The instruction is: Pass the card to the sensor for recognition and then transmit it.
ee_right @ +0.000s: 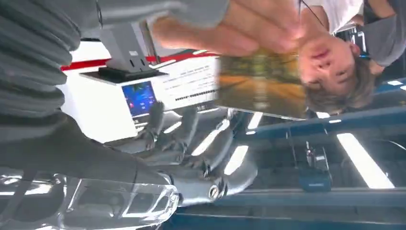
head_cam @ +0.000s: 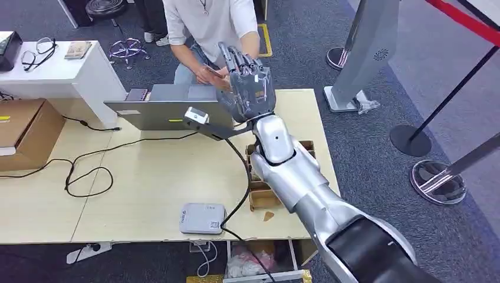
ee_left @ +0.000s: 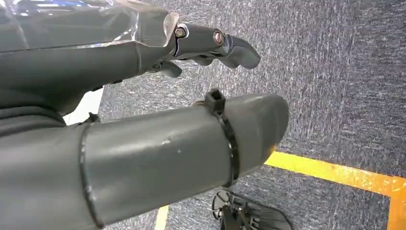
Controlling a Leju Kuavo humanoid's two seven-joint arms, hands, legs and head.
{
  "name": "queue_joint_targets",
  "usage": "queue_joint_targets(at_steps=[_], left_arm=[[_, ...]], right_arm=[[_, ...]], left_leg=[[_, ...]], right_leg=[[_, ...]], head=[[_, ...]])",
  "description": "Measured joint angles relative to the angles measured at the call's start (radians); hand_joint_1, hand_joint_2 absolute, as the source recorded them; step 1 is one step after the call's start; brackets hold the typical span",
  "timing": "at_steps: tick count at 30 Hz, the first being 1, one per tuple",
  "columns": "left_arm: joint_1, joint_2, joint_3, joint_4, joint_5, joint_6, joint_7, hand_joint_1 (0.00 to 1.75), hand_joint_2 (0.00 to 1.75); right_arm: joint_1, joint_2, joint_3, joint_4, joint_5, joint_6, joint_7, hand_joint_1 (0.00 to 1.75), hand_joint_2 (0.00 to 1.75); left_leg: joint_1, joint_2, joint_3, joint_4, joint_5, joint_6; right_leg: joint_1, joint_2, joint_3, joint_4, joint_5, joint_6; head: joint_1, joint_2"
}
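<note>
A person across the table holds a yellowish card (head_cam: 213,73) in their hand, right beside my raised right hand (head_cam: 247,82). The right wrist view has the card (ee_right: 261,84) pinched by the person's fingers (ee_right: 230,33), while my right hand (ee_right: 191,148) has its fingers spread apart from the card and holds nothing. The grey card sensor (head_cam: 202,218) lies near the table's front edge with a black cable running past it. My left hand (ee_left: 201,96) hangs over the carpet, with thumb and fingers apart and nothing between them.
A grey laptop (head_cam: 171,109) stands at the table's far edge, with the small silver camera on my right wrist in front of it. A small cardboard box (head_cam: 262,188) sits under my right arm. A bigger box (head_cam: 23,132) and cables (head_cam: 88,171) lie to the left. Stanchion bases (head_cam: 439,180) stand to the right.
</note>
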Motion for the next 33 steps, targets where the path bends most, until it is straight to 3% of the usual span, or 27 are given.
queue_joint_targets(at_steps=[13, 18, 25, 33], left_arm=[[-0.002, 0.003, -0.008, 0.000, -0.006, -0.009, 0.001, 0.00, 0.00], [0.003, 0.005, -0.011, 0.000, 0.006, -0.006, 0.011, 0.00, 0.00], [0.022, 0.008, -0.010, 0.000, 0.051, 0.008, -0.005, 0.00, 0.00], [0.030, 0.008, 0.001, 0.000, 0.066, 0.011, -0.013, 0.00, 0.00]], right_arm=[[0.024, -0.001, -0.044, -0.005, -0.030, 0.000, -0.009, 0.00, 0.00], [0.072, -0.013, -0.071, -0.048, -0.084, 0.004, -0.066, 0.00, 0.00], [0.187, -0.057, -0.080, -0.202, -0.217, 0.132, -0.178, 0.00, 0.00], [0.303, -0.169, -0.063, -0.394, -0.265, 0.208, -0.185, 0.00, 0.00]], left_leg=[[0.000, 0.000, 0.000, 0.000, 0.000, 0.000], [0.000, 0.000, 0.000, 0.000, 0.000, 0.000], [0.000, 0.000, 0.000, 0.000, 0.000, 0.000], [0.000, -0.001, -0.001, 0.000, -0.001, 0.000]], right_leg=[[0.000, 0.000, 0.000, 0.000, 0.000, 0.000], [0.000, 0.000, 0.000, 0.000, 0.000, 0.000], [0.000, 0.000, -0.001, 0.000, -0.001, 0.000], [0.000, -0.001, -0.001, -0.001, -0.001, 0.000]], head=[[0.000, 0.000], [0.000, 0.000], [0.000, 0.000], [0.000, 0.000]])
